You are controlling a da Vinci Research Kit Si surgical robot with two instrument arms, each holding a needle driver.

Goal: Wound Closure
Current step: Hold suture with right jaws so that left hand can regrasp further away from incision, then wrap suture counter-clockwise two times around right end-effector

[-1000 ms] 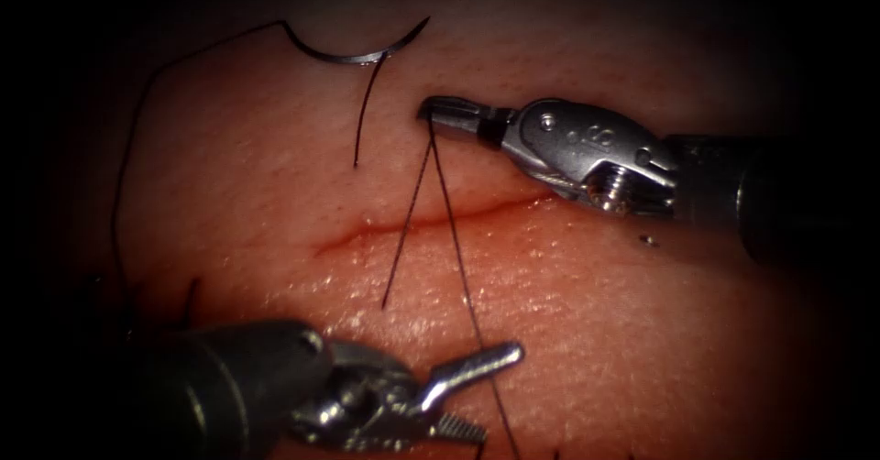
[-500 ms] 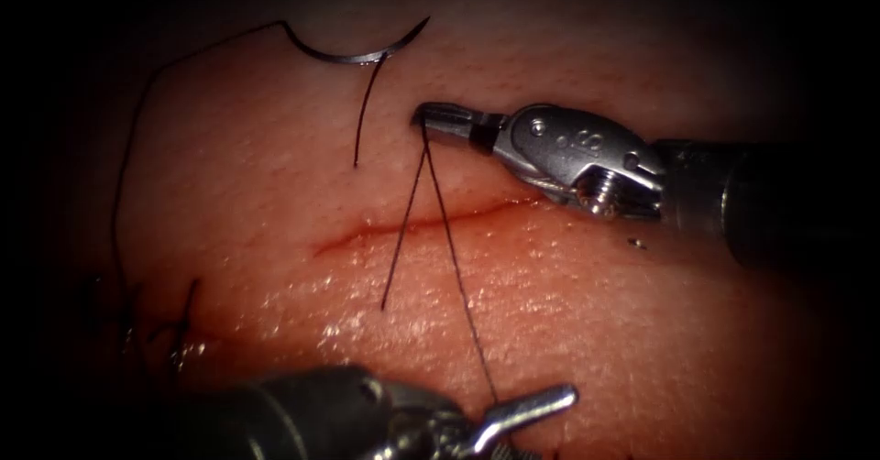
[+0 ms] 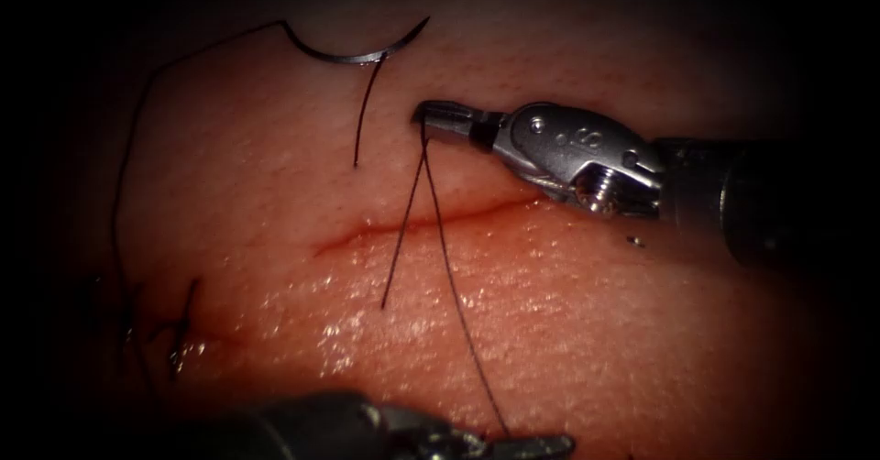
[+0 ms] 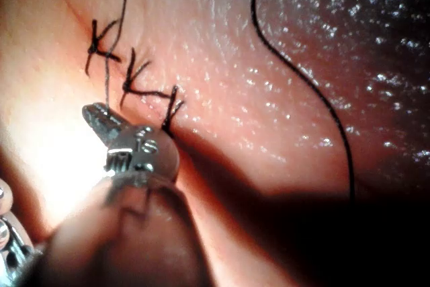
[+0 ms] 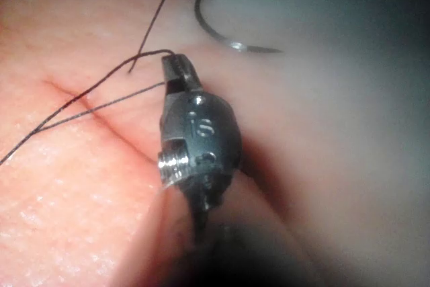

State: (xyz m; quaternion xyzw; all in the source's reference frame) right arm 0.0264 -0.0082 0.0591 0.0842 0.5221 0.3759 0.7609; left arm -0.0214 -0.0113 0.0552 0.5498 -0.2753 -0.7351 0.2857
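My right tool [image 3: 431, 116] has its fingers closed on the thread [image 3: 431, 194] above the cut [image 3: 412, 224]; my left tool [image 3: 527, 443] grips the same strand low in the endoscope view. The needle [image 3: 353, 54] lies free on the tissue [image 3: 596, 332], far side of the cut, not in it. I judge that too much pull between both grips could snap the thread or tear the tissue, and the loose needle could get dragged.

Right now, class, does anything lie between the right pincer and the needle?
Nothing visible does. The needle lies free on the tissue, above the cut. The right pincer is shut on thread; only bare tissue lies between them.
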